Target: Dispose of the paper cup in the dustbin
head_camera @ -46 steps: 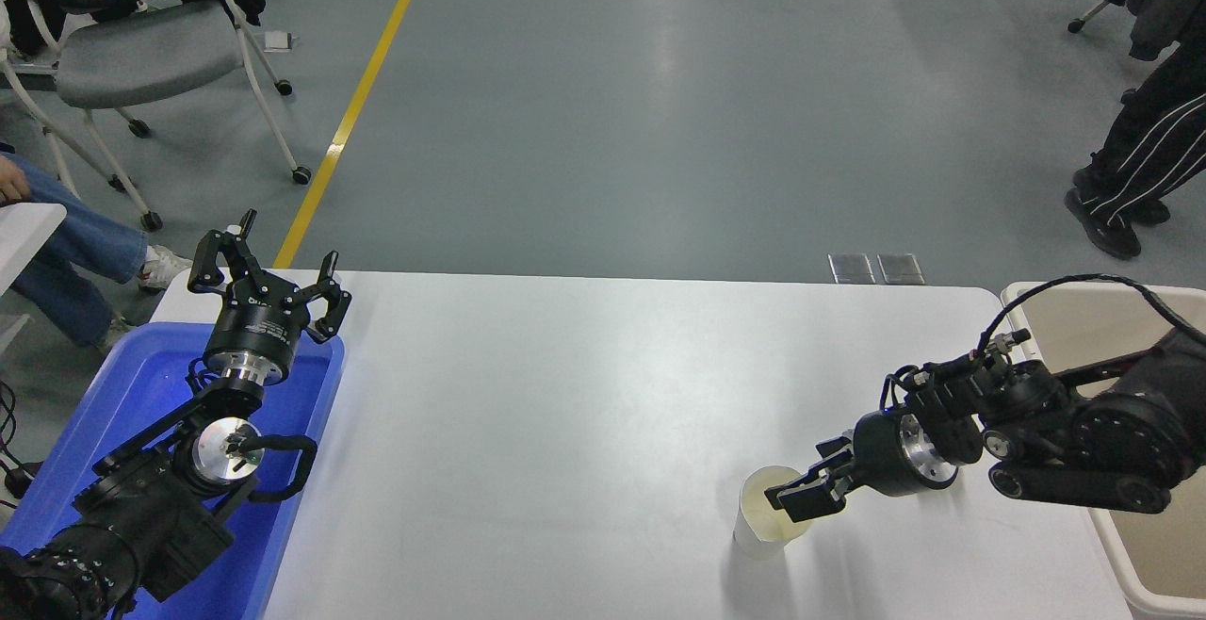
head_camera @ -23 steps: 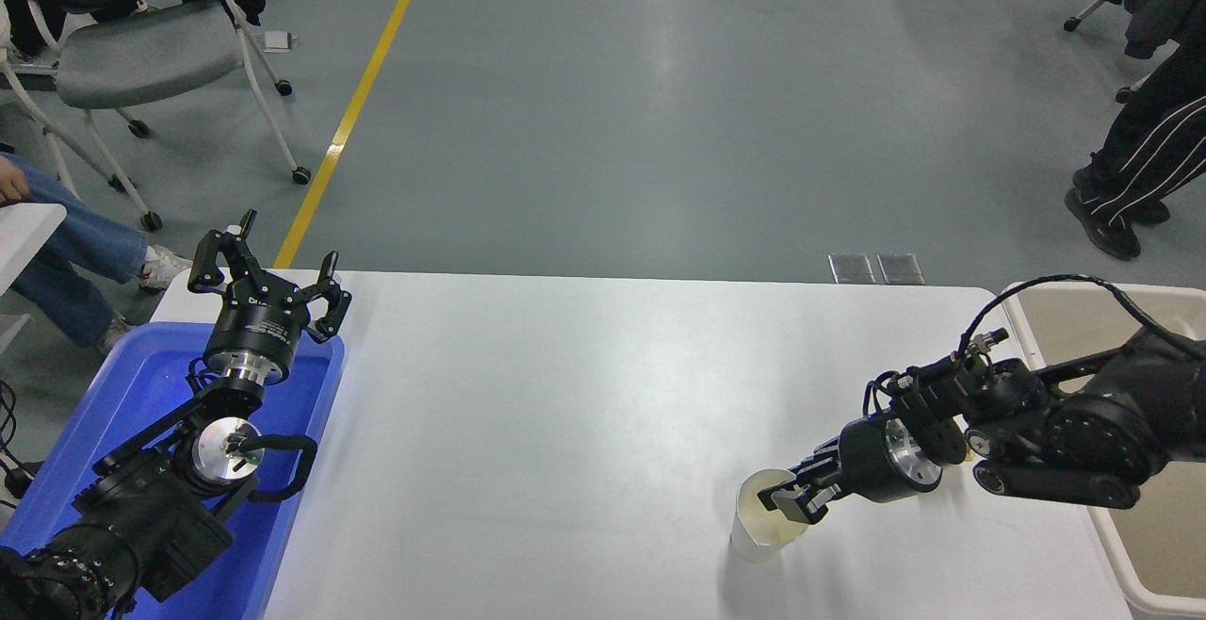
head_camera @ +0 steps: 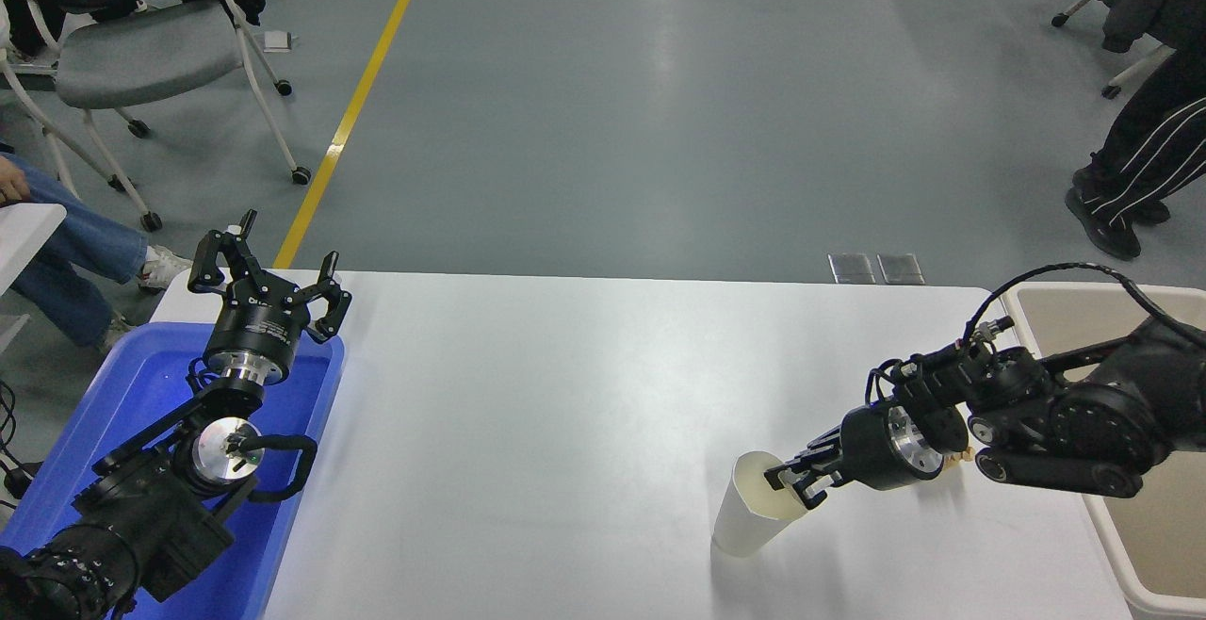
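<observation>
The white paper cup (head_camera: 746,510) with a cream inside is near the table's front right, tilted with its mouth toward the right. My right gripper (head_camera: 794,487) is shut on the cup's rim, one finger inside the mouth. The cup looks raised off the table at its right side. The beige dustbin (head_camera: 1102,318) stands at the table's right end, behind and under my right arm. My left gripper (head_camera: 268,271) is open and empty, parked over the blue tray at the left.
A bright blue tray (head_camera: 94,413) lies at the left under my left arm. A small tan scrap (head_camera: 959,455) shows by my right wrist. A seated person's legs (head_camera: 66,234) are at the far left, a standing person's legs (head_camera: 1140,158) at the far right.
My right gripper has closed on the cup's rim and tilted the cup, lifting it a little. The right arm has drawn up and back slightly. The left arm has not moved.
</observation>
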Tool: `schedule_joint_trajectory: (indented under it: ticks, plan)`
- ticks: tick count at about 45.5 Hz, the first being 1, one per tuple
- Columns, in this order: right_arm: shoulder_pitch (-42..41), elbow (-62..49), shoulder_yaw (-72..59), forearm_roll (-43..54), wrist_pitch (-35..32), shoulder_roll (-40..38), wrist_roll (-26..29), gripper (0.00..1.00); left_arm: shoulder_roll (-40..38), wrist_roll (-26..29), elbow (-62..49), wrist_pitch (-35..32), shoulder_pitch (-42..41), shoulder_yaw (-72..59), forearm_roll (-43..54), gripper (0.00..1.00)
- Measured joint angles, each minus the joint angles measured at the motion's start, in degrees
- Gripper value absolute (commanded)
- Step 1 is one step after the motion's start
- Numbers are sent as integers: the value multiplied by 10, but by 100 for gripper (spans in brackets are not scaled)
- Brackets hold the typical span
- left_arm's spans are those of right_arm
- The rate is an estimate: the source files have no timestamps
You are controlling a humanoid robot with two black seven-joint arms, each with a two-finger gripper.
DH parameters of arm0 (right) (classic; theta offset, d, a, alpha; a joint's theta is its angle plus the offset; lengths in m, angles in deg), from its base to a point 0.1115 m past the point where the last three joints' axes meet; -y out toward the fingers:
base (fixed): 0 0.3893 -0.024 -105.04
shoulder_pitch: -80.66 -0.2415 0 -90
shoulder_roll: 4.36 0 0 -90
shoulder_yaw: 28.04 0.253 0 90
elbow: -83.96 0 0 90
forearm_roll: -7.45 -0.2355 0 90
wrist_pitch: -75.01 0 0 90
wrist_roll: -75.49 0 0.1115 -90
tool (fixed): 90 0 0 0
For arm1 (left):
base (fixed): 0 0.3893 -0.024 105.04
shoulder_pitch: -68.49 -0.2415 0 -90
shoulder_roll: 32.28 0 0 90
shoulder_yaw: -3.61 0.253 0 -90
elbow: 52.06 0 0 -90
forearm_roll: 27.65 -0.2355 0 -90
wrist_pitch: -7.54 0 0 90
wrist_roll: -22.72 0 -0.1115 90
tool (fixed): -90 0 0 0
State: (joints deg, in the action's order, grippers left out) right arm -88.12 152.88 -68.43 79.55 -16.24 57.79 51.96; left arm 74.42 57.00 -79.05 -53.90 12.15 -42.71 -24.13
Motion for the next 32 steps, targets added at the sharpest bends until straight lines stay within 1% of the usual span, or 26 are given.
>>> schedule_joint_trajectory:
  ticks: [5, 8, 19, 32]
  plan:
    - [-35, 11, -2, -8, -11, -23, -1, 0, 0, 0, 0, 0, 0, 0, 0, 100]
    - [-64, 18, -1, -11, -32, -40, -2, 0, 0, 0, 0, 0, 0, 0, 0, 100]
    - [-158, 59, 43, -23, -143, -109, -5, 0, 0, 0, 0, 0, 0, 0, 0, 100]
    - [-248, 90, 76, -28, -230, -139, -6, 0, 0, 0, 0, 0, 0, 0, 0, 100]
